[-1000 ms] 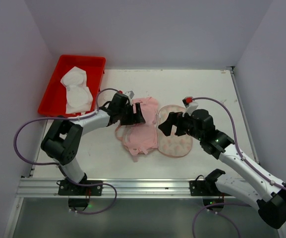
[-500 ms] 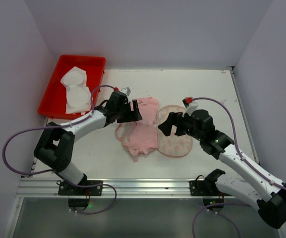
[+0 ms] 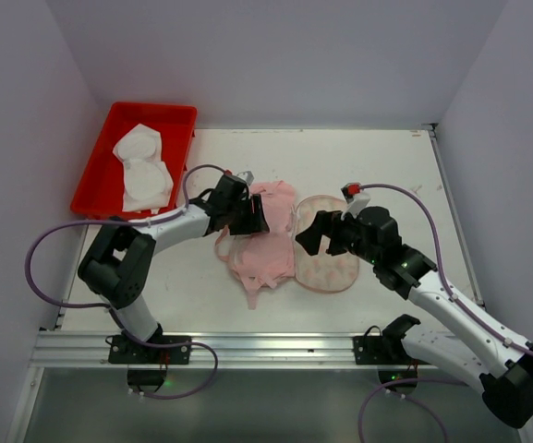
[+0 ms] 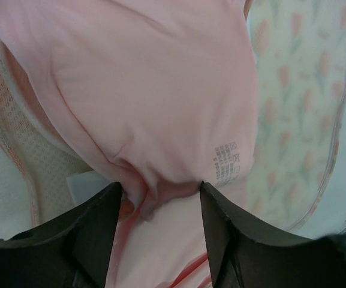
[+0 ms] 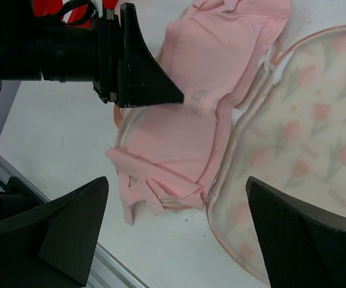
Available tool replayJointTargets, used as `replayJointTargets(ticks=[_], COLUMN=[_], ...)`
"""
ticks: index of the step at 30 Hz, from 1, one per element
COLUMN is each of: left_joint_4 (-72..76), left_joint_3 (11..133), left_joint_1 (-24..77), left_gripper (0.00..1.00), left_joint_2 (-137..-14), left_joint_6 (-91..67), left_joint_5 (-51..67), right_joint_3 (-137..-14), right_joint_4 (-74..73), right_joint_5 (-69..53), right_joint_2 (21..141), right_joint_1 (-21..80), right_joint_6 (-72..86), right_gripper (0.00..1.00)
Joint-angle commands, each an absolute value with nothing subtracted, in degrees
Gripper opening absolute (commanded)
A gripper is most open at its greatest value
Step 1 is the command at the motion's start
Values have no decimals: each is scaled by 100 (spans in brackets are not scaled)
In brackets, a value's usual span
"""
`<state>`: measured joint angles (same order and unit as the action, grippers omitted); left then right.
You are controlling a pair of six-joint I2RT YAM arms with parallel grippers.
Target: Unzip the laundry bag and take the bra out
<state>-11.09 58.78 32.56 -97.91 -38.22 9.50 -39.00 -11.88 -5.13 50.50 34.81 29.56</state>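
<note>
The laundry bag (image 3: 329, 251) lies unzipped and spread flat on the table, its cream printed half to the right. The pale pink bra (image 3: 264, 249) lies on the bag's left half, with straps trailing toward the front. My left gripper (image 3: 255, 218) is down on the bra's upper cup, and its fingers are closing around a puckered fold of the pink fabric (image 4: 161, 192). The bag's print shows at the right of the left wrist view (image 4: 298, 90). My right gripper (image 3: 316, 233) is open and empty, hovering over the seam between the bra (image 5: 202, 114) and the bag (image 5: 304, 150).
A red tray (image 3: 90, 189) at the back left holds a white padded garment (image 3: 141, 166). The aluminium rail (image 3: 248, 346) runs along the front edge. White walls close in the left, back and right sides.
My left arm's elbow swung out and back while its gripper stayed on the bra, shifting slightly right. The right arm and the bag have barely moved.
</note>
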Motion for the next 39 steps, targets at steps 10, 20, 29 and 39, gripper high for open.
replayJointTargets(ticks=[10,20,29,39], left_joint_4=[-633,-817,-686,-957], left_joint_3=[6144,6161,6258,7013], left_joint_1=[3401,3410,3419,3419], left_gripper=[36,45,0,0], left_joint_2=[-9940,-10178,-10143,-8720], left_joint_6=[-3894,-3806,-3569,-2497], left_joint_5=[1266,1055,1274,1046], right_joint_3=[-3858,-3867,-3876,-3894], right_joint_4=[-967,-984,-984,-1090], right_joint_5=[-457,-448,-413,-71], right_joint_2=[4957,4922,4983,4334], right_joint_1=[3463,3454,3463,3463], right_joint_6=[2988,2962,2936,2830], right_gripper=[99,99,99,99])
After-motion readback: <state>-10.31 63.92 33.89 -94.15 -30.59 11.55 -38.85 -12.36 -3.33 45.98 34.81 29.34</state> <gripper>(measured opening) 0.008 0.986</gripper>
